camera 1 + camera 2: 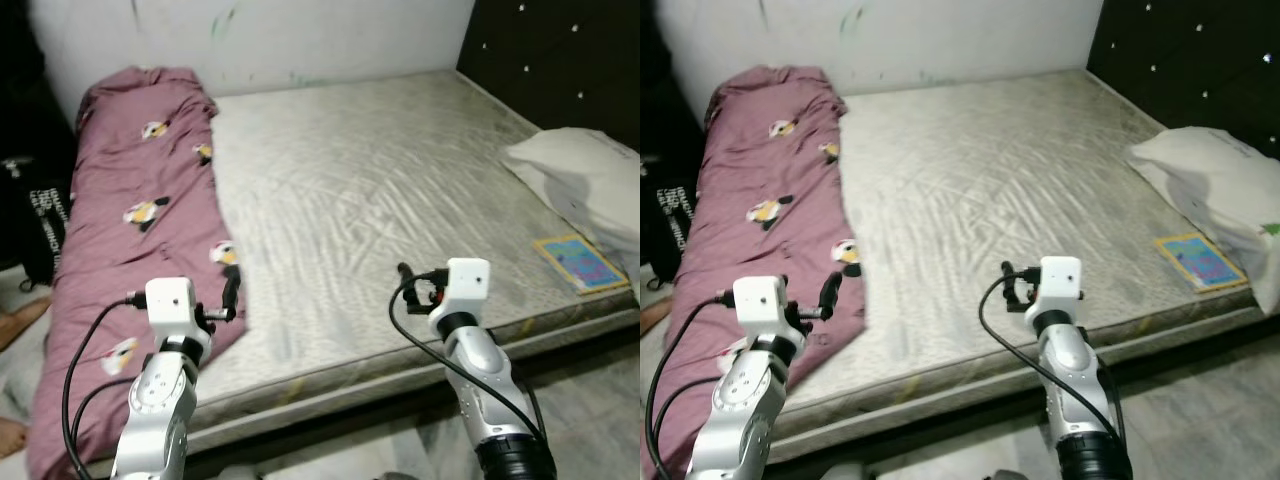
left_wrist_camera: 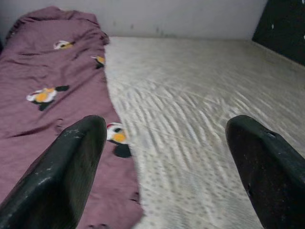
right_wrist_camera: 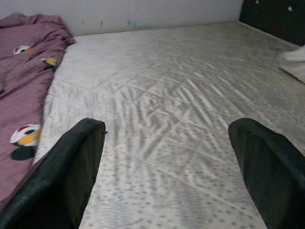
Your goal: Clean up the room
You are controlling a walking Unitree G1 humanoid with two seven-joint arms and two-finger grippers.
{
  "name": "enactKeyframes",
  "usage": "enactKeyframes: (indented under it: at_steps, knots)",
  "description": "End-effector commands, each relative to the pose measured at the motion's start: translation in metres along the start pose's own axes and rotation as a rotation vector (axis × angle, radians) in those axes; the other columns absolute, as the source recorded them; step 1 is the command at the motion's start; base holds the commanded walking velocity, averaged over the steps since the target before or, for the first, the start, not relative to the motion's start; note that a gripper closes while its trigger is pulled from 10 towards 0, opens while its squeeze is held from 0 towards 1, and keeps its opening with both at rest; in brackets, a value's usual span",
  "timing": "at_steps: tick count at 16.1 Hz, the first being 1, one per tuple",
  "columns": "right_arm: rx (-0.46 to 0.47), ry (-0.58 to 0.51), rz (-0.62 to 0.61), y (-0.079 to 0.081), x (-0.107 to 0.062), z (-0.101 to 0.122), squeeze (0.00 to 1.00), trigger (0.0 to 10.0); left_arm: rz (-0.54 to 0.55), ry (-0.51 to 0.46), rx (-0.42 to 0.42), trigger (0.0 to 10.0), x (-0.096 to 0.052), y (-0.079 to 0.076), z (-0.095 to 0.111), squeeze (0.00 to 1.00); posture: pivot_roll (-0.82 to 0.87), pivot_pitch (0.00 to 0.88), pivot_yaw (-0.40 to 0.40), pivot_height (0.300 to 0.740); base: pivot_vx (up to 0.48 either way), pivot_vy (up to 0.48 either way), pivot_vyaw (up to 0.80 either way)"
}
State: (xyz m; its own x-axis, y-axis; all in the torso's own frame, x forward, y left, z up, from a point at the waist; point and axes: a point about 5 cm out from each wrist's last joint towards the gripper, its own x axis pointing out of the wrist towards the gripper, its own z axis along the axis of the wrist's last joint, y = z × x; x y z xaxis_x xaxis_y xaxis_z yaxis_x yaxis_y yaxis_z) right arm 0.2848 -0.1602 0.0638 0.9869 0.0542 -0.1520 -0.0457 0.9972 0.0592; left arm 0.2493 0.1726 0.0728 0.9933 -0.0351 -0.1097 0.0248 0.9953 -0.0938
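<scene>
A mauve blanket [image 1: 130,230] printed with small penguin figures lies bunched in a long strip along the left side of the bed, from the wall end down to the near edge, where it hangs over. The rest of the bare grey mattress [image 1: 380,200] lies uncovered. At its right side a white pillow [image 1: 590,180] rests against the dark headboard [image 1: 560,60], with a colourful flat book [image 1: 582,262] just beside it near the edge. The left claw [image 2: 164,157] hovers above the blanket's inner border, its fingers spread wide and holding nothing. The right claw [image 3: 167,162] hangs over the bare mattress near the front edge, also spread and empty.
</scene>
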Motion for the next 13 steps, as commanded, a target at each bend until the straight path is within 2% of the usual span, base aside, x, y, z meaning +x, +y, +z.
enactKeyframes:
  at_steps: [1,13]
  knots:
    - [0.011,-0.030,0.030,0.0102,0.0044,0.0086,0.00,10.0,0.024,0.006,0.012,10.0,-0.0031,0.0090,-0.0001,0.00,-0.01,0.000,-0.017,0.740,0.000,0.469,0.00]
    - [0.020,-0.031,0.037,0.0111,0.0054,0.0098,0.00,10.0,0.027,0.007,0.007,10.0,-0.0021,0.0097,0.0002,0.00,-0.01,0.000,-0.014,0.740,0.000,0.469,0.00]
